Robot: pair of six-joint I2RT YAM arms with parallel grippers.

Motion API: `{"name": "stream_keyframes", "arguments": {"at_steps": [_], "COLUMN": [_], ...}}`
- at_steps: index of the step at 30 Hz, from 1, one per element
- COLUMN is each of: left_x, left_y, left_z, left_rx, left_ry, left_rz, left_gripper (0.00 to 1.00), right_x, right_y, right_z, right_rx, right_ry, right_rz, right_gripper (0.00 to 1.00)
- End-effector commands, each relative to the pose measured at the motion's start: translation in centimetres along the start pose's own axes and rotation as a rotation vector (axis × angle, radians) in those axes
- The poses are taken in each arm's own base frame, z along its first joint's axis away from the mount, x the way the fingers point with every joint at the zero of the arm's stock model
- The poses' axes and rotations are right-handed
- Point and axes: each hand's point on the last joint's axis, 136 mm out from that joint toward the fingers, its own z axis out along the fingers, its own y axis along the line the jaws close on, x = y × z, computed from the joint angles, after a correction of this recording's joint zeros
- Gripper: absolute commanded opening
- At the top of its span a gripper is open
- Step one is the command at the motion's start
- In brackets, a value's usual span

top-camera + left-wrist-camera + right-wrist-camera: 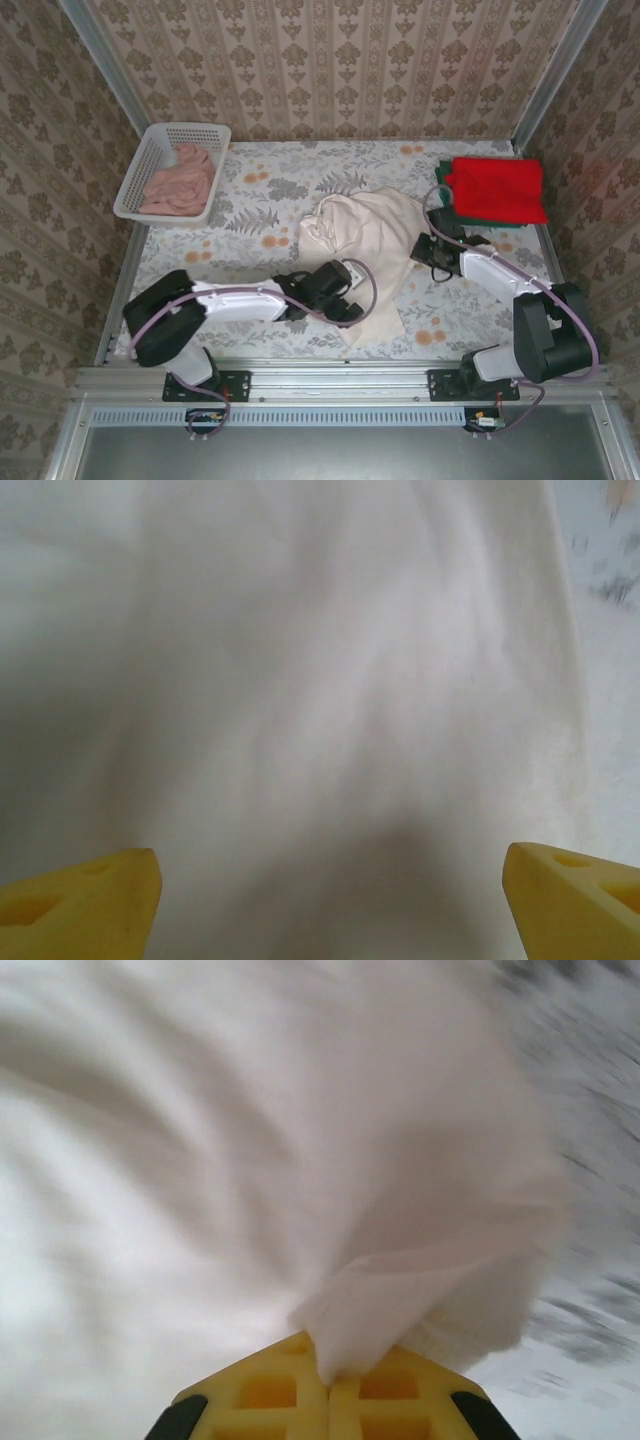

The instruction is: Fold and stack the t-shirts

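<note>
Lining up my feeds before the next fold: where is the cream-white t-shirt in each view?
Top external: cream-white t-shirt crumpled mid-table, between the arms.
Left wrist: t-shirt spread ahead of the open left gripper.
Right wrist: t-shirt fold pinched in the shut right gripper.
Shared landmark: floral table cover.

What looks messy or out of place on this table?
The cream-white t-shirt lies crumpled mid-table, a bunched fold pinched in the right claw, unlike the red t-shirt folded neatly atop the dark green t-shirt at the far right.
</note>
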Motion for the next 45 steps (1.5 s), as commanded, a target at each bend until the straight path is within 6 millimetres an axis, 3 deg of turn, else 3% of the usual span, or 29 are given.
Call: {"name": "stream_keyframes", "arguments": {"at_steps": [1,4,8,11,14,16,18,22,24,26,31,35,38,45], "left_x": [-2.0,-0.7,2.7,5.0,5.8,5.5,4.7,2.2,0.5,-1.7,-5.0,-6.6,-7.7,-10.1], "left_y": [3.7,8.9,13.8,15.7,15.9,15.8,15.6,16.3,16.9,17.6,20.8,21.9,20.1,17.5], "left_z": [-3.2,-6.1,-9.8,-12.6,-13.8,-13.8,-13.3,-11.4,-9.7,-8.1,-3.6,-1.2,-0.3,-1.5], "left_rx": [-0.079,-0.216,-0.365,-0.448,-0.447,-0.421,-0.392,-0.329,-0.270,-0.219,-0.184,-0.024,0.059,-0.104], "left_ry": [-0.111,-0.143,-0.189,-0.237,-0.289,-0.313,-0.316,-0.309,-0.277,-0.262,-0.195,-0.200,-0.176,-0.174], "left_rz": [-0.103,-0.269,-0.453,-0.541,-0.548,-0.547,-0.524,-0.547,-0.575,-0.579,-0.562,-0.553,-0.412,0.037], "left_gripper": [0.90,0.89,0.88,0.90,0.96,0.96,0.96,0.97,0.97,0.94,0.81,0.76,0.76,0.87], "right_x": [-2.3,-1.4,2.4,4.7,4.2,3.8,3.3,3.7,5.2,7.2,12.9,15.9,17.2,18.1], "right_y": [9.9,18.1,25.9,28.4,28.2,27.1,24.7,16.5,11.5,8.3,2.3,0.5,-0.7,-0.8], "right_z": [-2.1,-1.9,1.4,2.8,1.2,-0.5,-2.3,-4.1,-4.4,-4.6,-3.9,-3.3,-3.0,-2.7], "right_rx": [-0.173,-0.295,-0.394,-0.425,-0.443,-0.444,-0.404,-0.249,-0.163,-0.133,-0.082,-0.106,-0.085,-0.085], "right_ry": [-0.039,-0.005,0.137,0.219,0.179,0.143,0.093,-0.008,-0.031,-0.012,0.085,0.139,0.162,0.200], "right_rz": [-0.146,-0.259,-0.371,-0.424,-0.419,-0.424,-0.413,-0.335,-0.284,-0.250,-0.192,-0.159,-0.152,-0.155], "right_gripper": [0.01,0.05,0.15,0.35,0.54,0.60,0.65,0.66,0.66,0.64,0.63,0.62,0.63,0.60]}}
